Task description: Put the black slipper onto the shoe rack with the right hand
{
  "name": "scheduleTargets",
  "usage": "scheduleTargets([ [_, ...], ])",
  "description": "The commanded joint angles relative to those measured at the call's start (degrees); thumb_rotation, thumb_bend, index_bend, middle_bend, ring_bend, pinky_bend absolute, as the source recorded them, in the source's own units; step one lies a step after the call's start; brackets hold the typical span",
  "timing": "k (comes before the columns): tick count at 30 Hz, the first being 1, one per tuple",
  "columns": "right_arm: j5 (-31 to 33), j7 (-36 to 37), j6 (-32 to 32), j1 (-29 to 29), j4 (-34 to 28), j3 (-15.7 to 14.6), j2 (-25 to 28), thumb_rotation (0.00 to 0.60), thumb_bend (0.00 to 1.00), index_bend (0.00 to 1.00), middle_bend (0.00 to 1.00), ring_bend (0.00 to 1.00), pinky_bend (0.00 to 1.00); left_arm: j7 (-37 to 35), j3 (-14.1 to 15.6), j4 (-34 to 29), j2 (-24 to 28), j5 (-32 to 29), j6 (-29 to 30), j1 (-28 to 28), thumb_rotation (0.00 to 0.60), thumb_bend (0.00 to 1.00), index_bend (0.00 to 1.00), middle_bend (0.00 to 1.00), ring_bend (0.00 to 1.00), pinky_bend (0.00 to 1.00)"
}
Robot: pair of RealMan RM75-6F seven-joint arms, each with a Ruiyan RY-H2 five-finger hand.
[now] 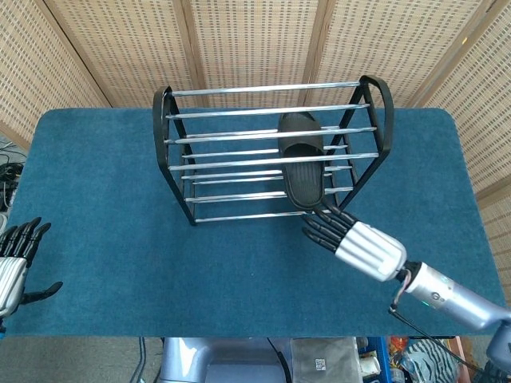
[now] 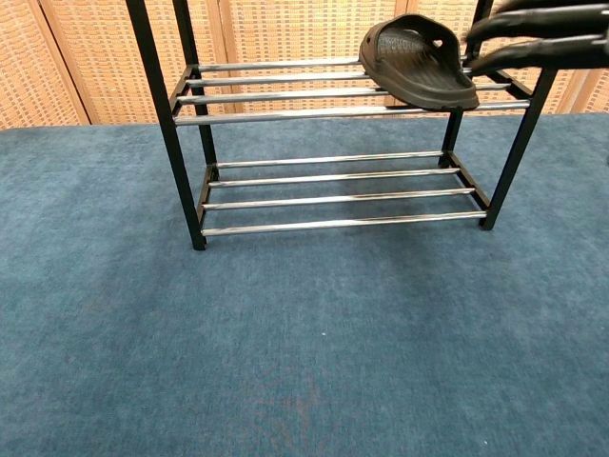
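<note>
The black slipper lies on the middle shelf of the shoe rack, toward its right end; the chest view shows the black slipper resting on the chrome bars of the shoe rack. My right hand hovers in front of the rack, fingers spread and holding nothing, a short way from the slipper's near end. Only its dark fingertips show at the top right of the chest view. My left hand hovers open at the table's left edge.
A blue carpet-like cloth covers the table. The rack's lower shelf carries nothing. Woven screens stand behind the table.
</note>
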Motion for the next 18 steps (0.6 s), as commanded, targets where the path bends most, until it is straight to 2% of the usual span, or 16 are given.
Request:
scheduleTargets([
  [1, 5.99, 9.02, 10.58, -10.82, 7.36, -2.74, -6.11, 0.600, 0.00, 0.00, 0.00, 0.00, 0.00, 0.75, 0.43, 0.35, -0.77, 1.92, 1.86, 0.65, 0.600, 0.16, 0.00, 0.00, 0.00, 0.00],
  [5, 14.28, 16.37, 15.80, -18.81, 10.11, -2.77, -10.59, 0.600, 0.00, 0.00, 0.00, 0.00, 0.00, 2.16, 1.00, 0.89, -1.94, 3.99, 3.54, 1.24, 0.600, 0.16, 0.00, 0.00, 0.00, 0.00],
  [9, 20.88, 19.58, 17.92, -24.72, 11.16, -2.37, -13.51, 0.600, 0.00, 0.00, 0.00, 0.00, 0.00, 3.16, 1.32, 1.31, -3.01, 5.42, 5.03, 1.80, 0.600, 0.16, 0.00, 0.00, 0.00, 0.00],
  [13, 24.91, 22.45, 18.66, -28.25, 8.89, -1.42, -14.64, 0.600, 0.00, 0.00, 0.00, 0.00, 0.00, 4.08, 1.72, 1.65, -3.87, 6.40, 5.26, 1.92, 0.600, 0.16, 0.00, 0.00, 0.00, 0.00],
  [18, 25.84, 22.93, 20.37, -30.38, 6.55, -0.32, -15.15, 0.600, 0.00, 0.00, 0.00, 0.00, 0.00, 4.59, 1.70, 1.83, -4.44, 6.67, 5.59, 2.05, 0.600, 0.16, 0.00, 0.00, 0.00, 0.00],
])
